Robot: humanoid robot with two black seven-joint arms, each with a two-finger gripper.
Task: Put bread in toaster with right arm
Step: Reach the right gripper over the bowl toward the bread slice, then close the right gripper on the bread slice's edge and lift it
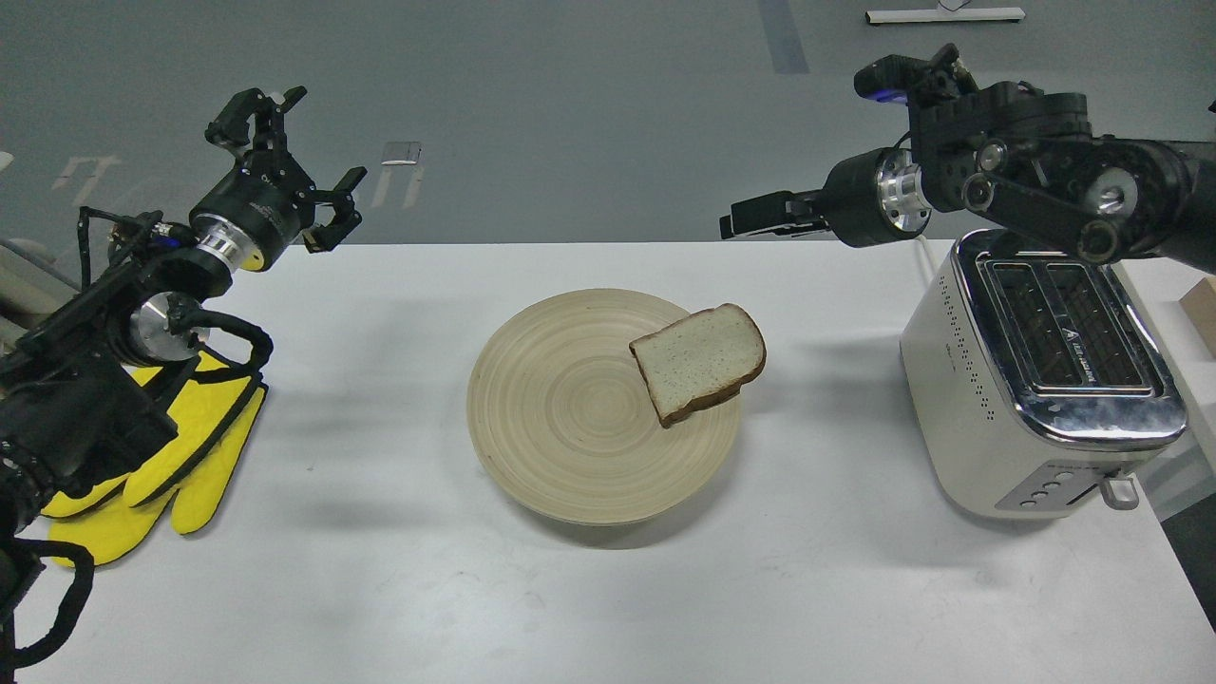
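The bread (698,363), a pale slice with a brown crust, lies tilted on the right rim of a round wooden plate (560,418) at the table's middle. The cream-white toaster (969,380) with a chrome top and two empty slots stands at the right. My right arm reaches in from the upper right, over the toaster's far end. Its slim gripper (746,217) points left, above and behind the bread and well apart from it. It is dark and side-on, so its fingers cannot be told apart. My left gripper (318,161) is open and empty at the far left.
A pair of yellow gloves (180,465) lies on the table's left side, partly under my left arm. The table's right edge runs just past the toaster. A tan object (1202,309) shows at the right edge.
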